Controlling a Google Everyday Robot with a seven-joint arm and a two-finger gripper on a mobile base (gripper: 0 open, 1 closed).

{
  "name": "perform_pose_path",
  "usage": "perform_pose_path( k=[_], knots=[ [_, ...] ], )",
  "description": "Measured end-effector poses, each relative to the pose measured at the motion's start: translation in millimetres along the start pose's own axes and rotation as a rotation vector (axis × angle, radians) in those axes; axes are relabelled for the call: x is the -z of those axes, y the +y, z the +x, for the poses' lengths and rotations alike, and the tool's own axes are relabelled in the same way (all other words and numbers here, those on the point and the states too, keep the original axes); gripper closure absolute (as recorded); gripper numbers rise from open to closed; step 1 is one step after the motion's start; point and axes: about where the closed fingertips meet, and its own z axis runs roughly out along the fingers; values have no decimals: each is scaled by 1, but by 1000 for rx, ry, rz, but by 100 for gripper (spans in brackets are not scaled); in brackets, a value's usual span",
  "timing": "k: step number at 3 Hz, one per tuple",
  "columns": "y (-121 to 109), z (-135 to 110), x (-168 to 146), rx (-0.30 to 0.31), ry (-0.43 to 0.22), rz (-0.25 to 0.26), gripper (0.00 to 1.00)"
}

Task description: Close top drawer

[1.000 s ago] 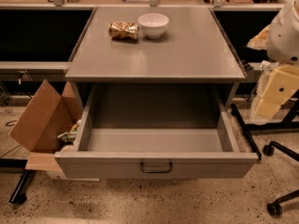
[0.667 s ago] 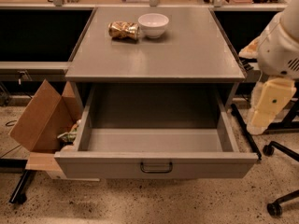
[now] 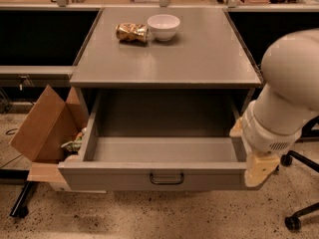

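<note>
Top drawer [image 3: 109, 176] stands wide open beneath the bench [image 3: 199, 59] | tool [image 3: 260, 169] at its front right corner, grip impossible to tell | step: approach | next: likely a square push on the front, inward.

1. The arm [image 3: 294, 68] enters from the right edge of the scene as a thick, rounded white link (its upper end is cut off at that edge).
2. It slopes down and to the left toward the near side, ending in a white wrist segment [image 3: 271, 128] with a small vented patch on its underside.
3. The gripper [image 3: 260, 169], a cream-coloured block, hangs just below the wrist at the near right, pointing downward.
</note>
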Motion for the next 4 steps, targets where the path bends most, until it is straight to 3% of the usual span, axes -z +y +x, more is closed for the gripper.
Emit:
perform_pose_path(
  k=[2,3,4],
  knots=[
    [39,18,-107,18,15,-83,73],
    [39,18,-144,3,7,-79,96],
    [25,14,-172,-42,-19,-48,100]
  ],
)
